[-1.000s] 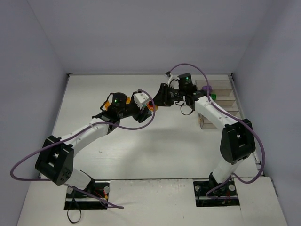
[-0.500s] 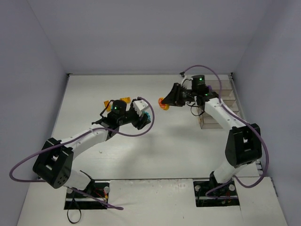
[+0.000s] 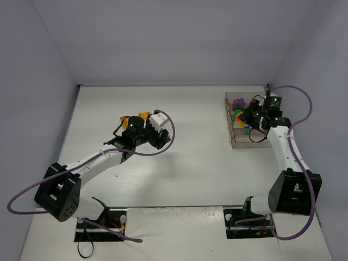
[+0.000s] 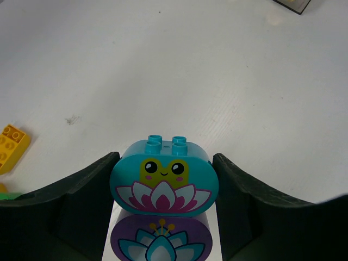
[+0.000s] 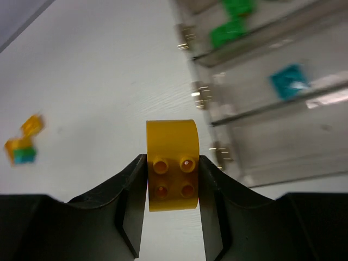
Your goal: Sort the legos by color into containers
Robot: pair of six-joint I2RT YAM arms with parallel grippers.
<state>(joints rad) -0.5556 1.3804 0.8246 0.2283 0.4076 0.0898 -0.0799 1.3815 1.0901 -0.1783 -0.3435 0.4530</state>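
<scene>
The right arm has swung its orange brick from mid-table across to the containers.

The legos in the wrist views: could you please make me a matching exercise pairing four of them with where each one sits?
1 teal frog brick
2 rounded orange brick
3 plain teal brick
4 square orange brick

A on the table
B in the right gripper
C in a bin
D in the left gripper

Pairs: 1-D, 2-B, 3-C, 4-A
</scene>
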